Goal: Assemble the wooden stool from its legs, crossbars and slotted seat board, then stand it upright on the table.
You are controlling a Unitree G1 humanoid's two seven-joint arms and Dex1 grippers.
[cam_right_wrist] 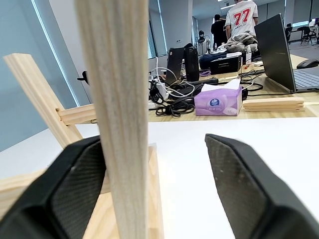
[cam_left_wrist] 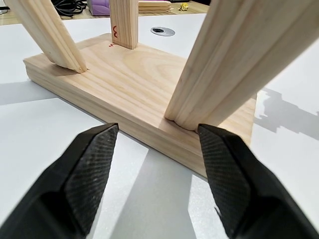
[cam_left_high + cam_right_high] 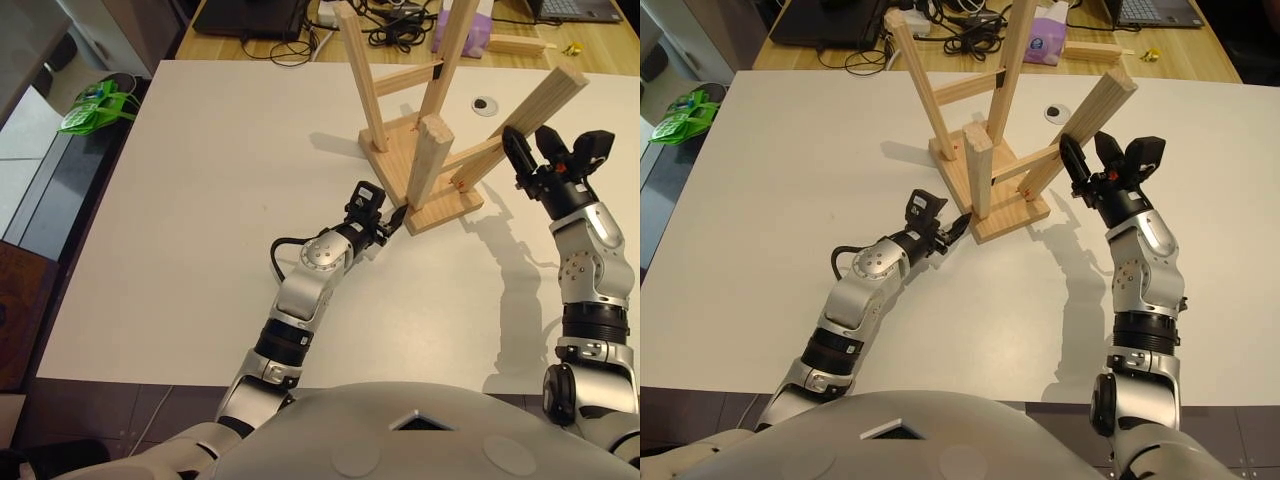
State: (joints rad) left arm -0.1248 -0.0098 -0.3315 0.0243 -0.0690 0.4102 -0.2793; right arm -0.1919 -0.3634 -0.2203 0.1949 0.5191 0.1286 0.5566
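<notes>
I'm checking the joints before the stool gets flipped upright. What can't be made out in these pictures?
Tall leg: its end is cut off by the top edge of both eye views.
Seat board: the face lying on the table is hidden, so its slots cannot be checked.
Right gripper: in the right wrist view the slanted leg covers part of one of the jaws; contact cannot be told.

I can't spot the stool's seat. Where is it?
The seat board lies flat on the white table, legs pointing up, right of centre in the left eye view, just beyond the left gripper.

Bright light, soft shadows on table [image 3: 200, 250]
</notes>
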